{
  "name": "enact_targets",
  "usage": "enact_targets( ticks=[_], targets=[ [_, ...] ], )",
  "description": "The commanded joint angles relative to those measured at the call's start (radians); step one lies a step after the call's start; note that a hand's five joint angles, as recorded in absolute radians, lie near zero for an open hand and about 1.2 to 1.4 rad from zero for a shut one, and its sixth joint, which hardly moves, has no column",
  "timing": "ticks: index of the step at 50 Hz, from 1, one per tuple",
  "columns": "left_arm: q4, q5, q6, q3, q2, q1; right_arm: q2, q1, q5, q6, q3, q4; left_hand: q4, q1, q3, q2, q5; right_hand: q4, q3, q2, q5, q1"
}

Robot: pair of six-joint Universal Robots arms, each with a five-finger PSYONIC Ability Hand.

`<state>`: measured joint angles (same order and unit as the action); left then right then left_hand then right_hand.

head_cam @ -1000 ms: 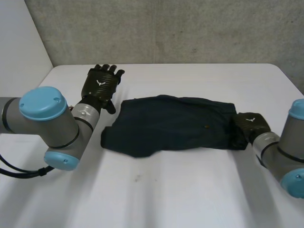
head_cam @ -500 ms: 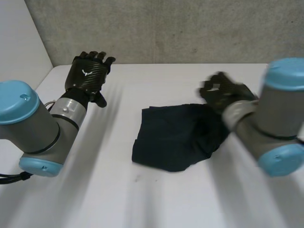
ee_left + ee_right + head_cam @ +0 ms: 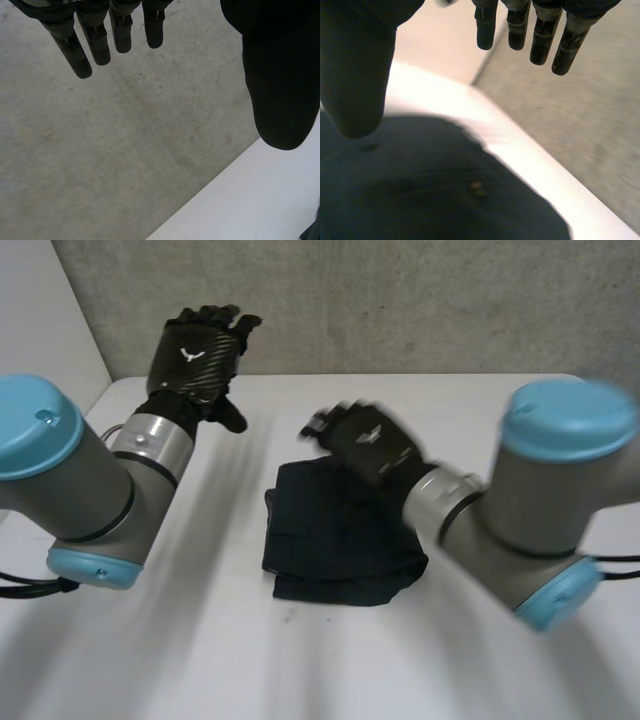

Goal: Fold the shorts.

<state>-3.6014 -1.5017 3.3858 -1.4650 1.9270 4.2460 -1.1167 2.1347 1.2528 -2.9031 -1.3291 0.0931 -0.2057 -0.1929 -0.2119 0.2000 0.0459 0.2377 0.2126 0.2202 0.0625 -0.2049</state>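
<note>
The navy shorts (image 3: pixel 325 540) lie in the middle of the white table (image 3: pixel 200 660), doubled over into a compact, roughly square bundle with layers stacked, and the edge at 6 o'clock is a bit rumpled. The right hand (image 3: pixel 368 445) hovers over the bundle's 1 o'clock corner, fingers (image 3: pixel 518 25) straight, thumb spread wide, nothing in its grasp. The cloth sits under its palm and the hand looks clear of it. Up at about 10 o'clock from the shorts, well apart from them, the left hand (image 3: pixel 195 350) is raised toward the grey wall (image 3: pixel 400 300), fingers straight, thumb apart, empty too. My read is that one crosswise fold is done. What's left is perhaps another fold, or a smoothing press to tidy that uneven 6 o'clock edge.
</note>
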Motion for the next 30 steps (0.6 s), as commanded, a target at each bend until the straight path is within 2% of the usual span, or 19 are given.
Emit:
enact_targets(
  ticks=[1, 6, 10, 11, 17, 23, 30],
  targets=[
    [0.133, 0.0, -0.108, 0.104, 0.073, -0.077, -0.058, -0.136, -0.003, -0.28, 0.01, -0.009, 0.016, 0.003, 0.022, -0.01, -0.03, -0.063, -0.038, -0.046, -0.062, 0.03],
    [0.275, -0.005, -0.16, 0.192, 0.179, -0.124, 0.044, -0.16, 0.0, -0.263, 0.065, -0.09, 0.007, -0.006, 0.013, -0.001, -0.022, -0.063, -0.038, -0.046, -0.062, 0.03],
    [0.394, -0.072, -0.16, 0.248, 0.266, -0.149, 0.164, -0.159, 0.011, -0.207, 0.146, -0.215, 0.004, -0.009, 0.01, 0.002, -0.019, -0.063, -0.038, -0.046, -0.062, 0.03],
    [0.429, -0.112, -0.158, 0.267, 0.298, -0.159, 0.187, -0.157, 0.019, -0.191, 0.162, -0.236, 0.004, -0.009, 0.01, 0.002, -0.019, -0.063, -0.038, -0.046, -0.062, 0.03],
    [0.484, -0.236, -0.152, 0.31, 0.405, -0.192, 0.291, -0.154, 0.039, -0.088, 0.208, -0.291, 0.007, -0.006, 0.013, -0.001, -0.022, -0.063, -0.038, -0.046, -0.062, 0.03],
    [0.507, -0.25, -0.117, 0.31, 0.431, -0.195, 0.321, -0.154, 0.125, -0.009, 0.212, -0.294, 0.004, -0.009, 0.01, 0.002, -0.019, -0.063, -0.038, -0.046, -0.062, 0.03],
    [0.515, -0.238, -0.065, 0.301, 0.418, -0.215, 0.298, -0.153, 0.132, 0.053, 0.212, -0.294, 0.01, -0.003, 0.016, -0.004, -0.025, -0.063, -0.038, -0.046, -0.062, 0.03]
  ],
)
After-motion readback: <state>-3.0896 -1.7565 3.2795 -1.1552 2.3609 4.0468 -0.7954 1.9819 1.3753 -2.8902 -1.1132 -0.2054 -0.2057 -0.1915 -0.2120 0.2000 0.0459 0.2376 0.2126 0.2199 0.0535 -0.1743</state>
